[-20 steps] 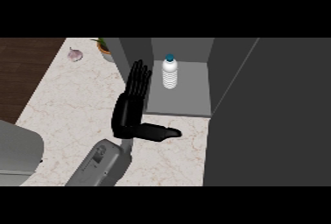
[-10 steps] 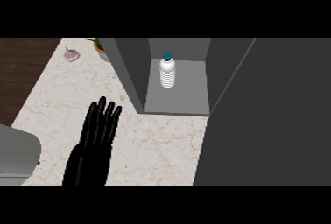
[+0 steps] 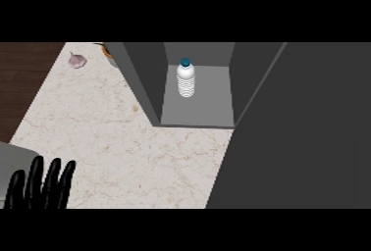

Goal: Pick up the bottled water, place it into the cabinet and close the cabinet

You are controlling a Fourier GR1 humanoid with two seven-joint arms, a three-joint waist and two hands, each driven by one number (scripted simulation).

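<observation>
Left hand (image 3: 42, 184) at the lower left of the view, over the tabletop's near left part, fingers straight and spread a little, pointing away from the robot. Holding nothing, touching nothing that can be told. No right hand in view.

One bottle (image 3: 186, 79), upright inside the cabinet (image 3: 197, 110), toward the back of its grey floor, clear ribbed body, blue cap on top. Well apart from the hand. Standing between the cabinet's left wall (image 3: 141, 78) and its right wall, closer to the left.

One cabinet, open toward the robot, resting on the far part of the tabletop. One large dark grey door panel (image 3: 297, 127), swung out and filling the right side of the view, hiding the tabletop's right part.

One garlic bulb (image 3: 77, 61), pale purple, near the far left corner of the tabletop. Beside it, at the cabinet's outer left wall, one orange-and-green thing mostly hidden; kind not to be told.

Tabletop (image 3: 130, 147) of pale cream marble with thin brown veins. Dark wood floor (image 3: 25, 73) beyond its left edge. Grey block (image 3: 14, 162) at the lower left, just beside the hand.
</observation>
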